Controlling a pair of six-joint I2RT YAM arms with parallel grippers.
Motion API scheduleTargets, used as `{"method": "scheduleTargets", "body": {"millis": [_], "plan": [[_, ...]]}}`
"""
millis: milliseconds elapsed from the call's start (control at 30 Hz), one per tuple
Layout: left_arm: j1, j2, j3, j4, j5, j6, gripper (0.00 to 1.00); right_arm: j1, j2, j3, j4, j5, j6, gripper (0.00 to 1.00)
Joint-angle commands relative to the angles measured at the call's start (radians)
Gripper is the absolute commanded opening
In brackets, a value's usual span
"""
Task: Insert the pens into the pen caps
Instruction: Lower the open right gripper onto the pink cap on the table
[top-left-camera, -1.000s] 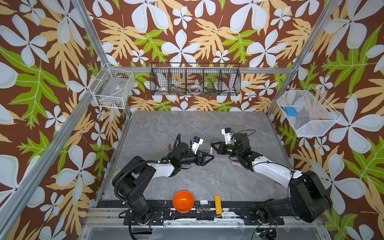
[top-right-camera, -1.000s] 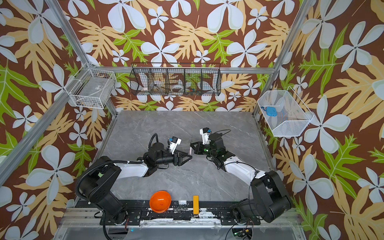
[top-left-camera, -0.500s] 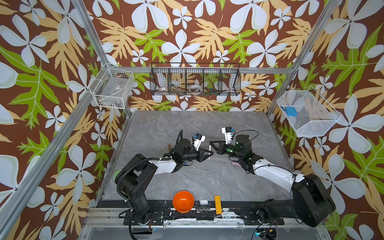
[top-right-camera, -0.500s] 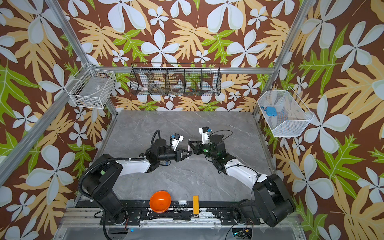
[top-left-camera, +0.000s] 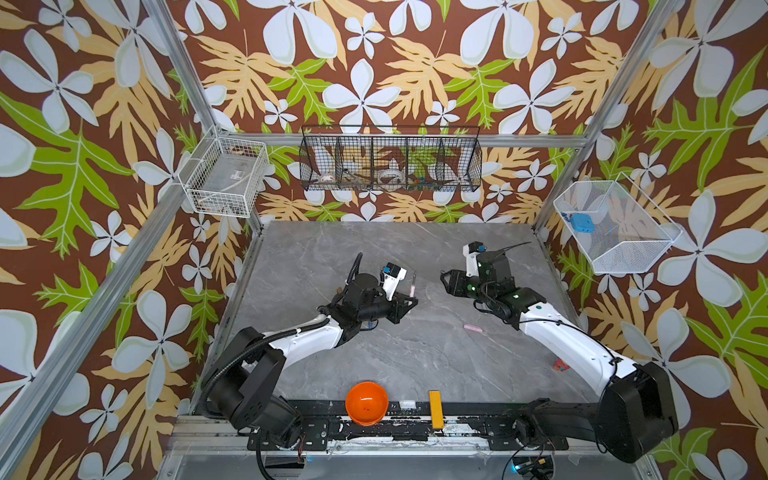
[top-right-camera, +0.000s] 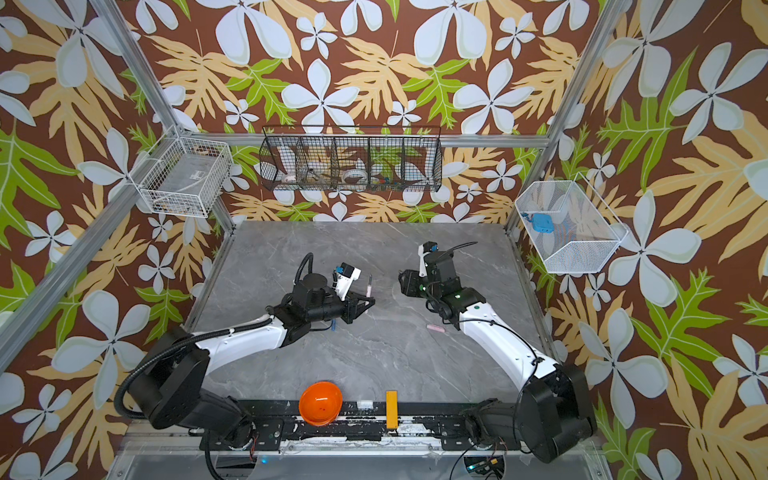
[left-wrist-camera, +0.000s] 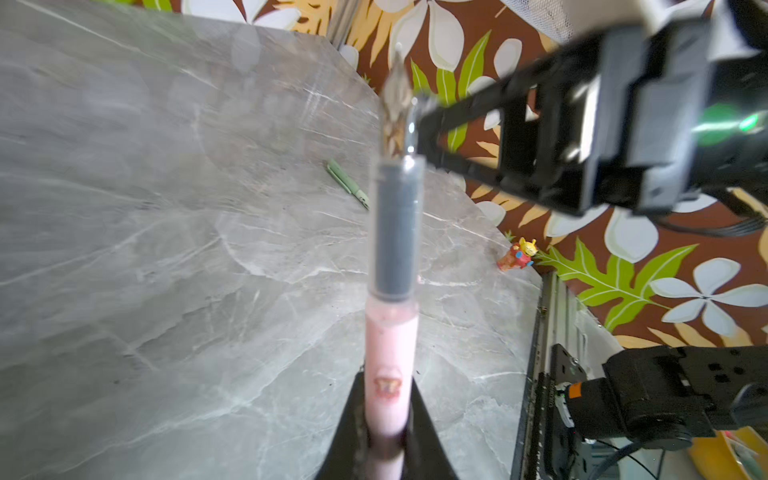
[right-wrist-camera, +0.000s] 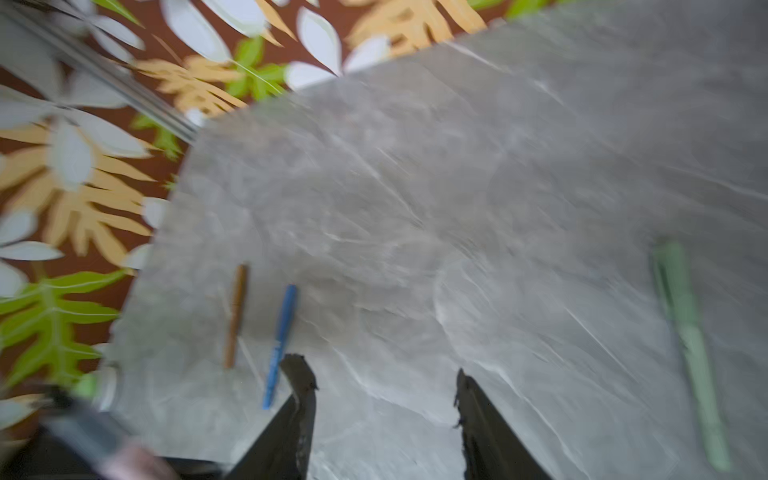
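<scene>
Pink barrel locked in the left gripper! In both top views the pink pen sits clamped at its lower end near the middle of the grey table, nib end toward 12 o'clock. A second ago those jaws stood wide and half a second ago the two grippers were nose to nose. Now the right gripper has let go and drawn back toward 3 o'clock, with bare marble between them. The pink cap lies flat around 4 o'clock of centre, exactly where it lay before. The orange bowl and yellow bar sit at the 6 o'clock edge. Over to the left wrist view: the pen's barrel is pinched tight, grey grip section and nib jutting beyond, and a black finger of the right gripper is just beside the nib; touching or not, cannot tell. A green pen lies flat beyond, and a toy figure stands near the table's edge. Right wrist view, blurred: the jaws are spread with nothing between them, brown pen and blue pen side by side but apart.
</scene>
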Motion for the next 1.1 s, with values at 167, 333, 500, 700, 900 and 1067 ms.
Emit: {"method": "scheduleTargets", "body": {"millis": [167,333,500,700,900,1067], "plan": [[-0.001,-0.095,-0.037,-0.06,-0.062,0.067,0.0,-0.11,0.006,-0.171,-0.215,0.053,0.02,0.61],[-0.001,-0.1,-0.052,-0.06,-0.055,0.064,0.0,-0.111,-0.026,-0.247,-0.157,0.03,0.057,0.63],[-0.001,-0.099,-0.06,-0.062,-0.055,0.059,0.0,-0.132,-0.006,-0.306,-0.072,-0.013,0.076,0.7],[-0.001,-0.117,-0.068,-0.075,-0.069,0.058,0.0,-0.15,0.05,-0.305,0.02,-0.056,0.074,0.7],[-0.001,-0.132,-0.082,-0.082,-0.086,0.059,0.0,-0.162,0.13,-0.244,0.029,-0.049,0.028,0.7],[-0.001,-0.14,-0.094,-0.085,-0.097,0.057,0.0,-0.163,0.195,-0.2,0.028,-0.044,-0.003,0.7]]}}
